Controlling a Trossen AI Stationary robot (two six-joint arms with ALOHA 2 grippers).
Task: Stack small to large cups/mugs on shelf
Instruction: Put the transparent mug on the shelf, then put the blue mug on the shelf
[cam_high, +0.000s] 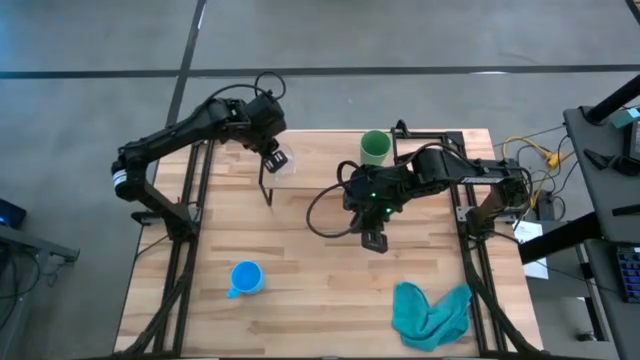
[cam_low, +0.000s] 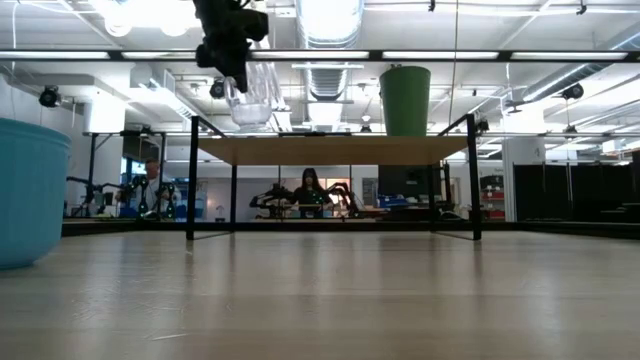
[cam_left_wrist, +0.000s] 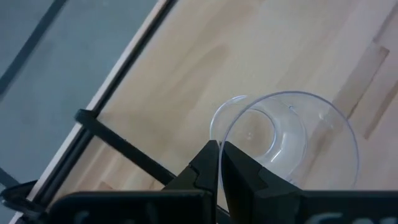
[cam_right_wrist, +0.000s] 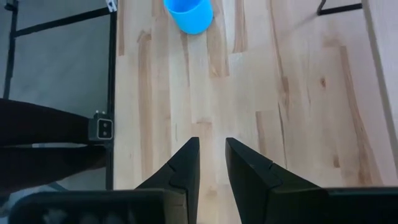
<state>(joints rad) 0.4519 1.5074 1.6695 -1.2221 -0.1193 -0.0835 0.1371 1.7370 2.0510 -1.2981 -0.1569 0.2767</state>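
A: Left gripper (cam_left_wrist: 221, 163): jaws?

B: Pinched together on the rim of the clear glass cup (cam_left_wrist: 289, 140). Cup held tilted, just above the shelf (cam_high: 330, 165) top board, over its left end. Seen in the low view hanging clear of the board, not touching.

A: Right gripper (cam_right_wrist: 211, 163)?

B: Fingers a little apart, nothing between them. Positioned in front of the shelf, over bare table (cam_high: 310, 270), pointing away from the shelf toward the table's front edge.

A: Green cup (cam_high: 375, 148)?

B: Upright on the shelf board, right of centre, well apart from the held glass cup.

A: Blue mug (cam_high: 246, 277)?

B: On the table, well in front of the shelf's left end, near the front-left area. Upright, mouth up, handle toward the front-left. Also visible at the far end of the right wrist view.

A: Anything else?

B: Teal cloth (cam_high: 430, 312) crumpled on the table, in front of the shelf's right end, near the front edge. A person (cam_low: 310, 190) seated in the room behind, seen under the shelf board in the low view.
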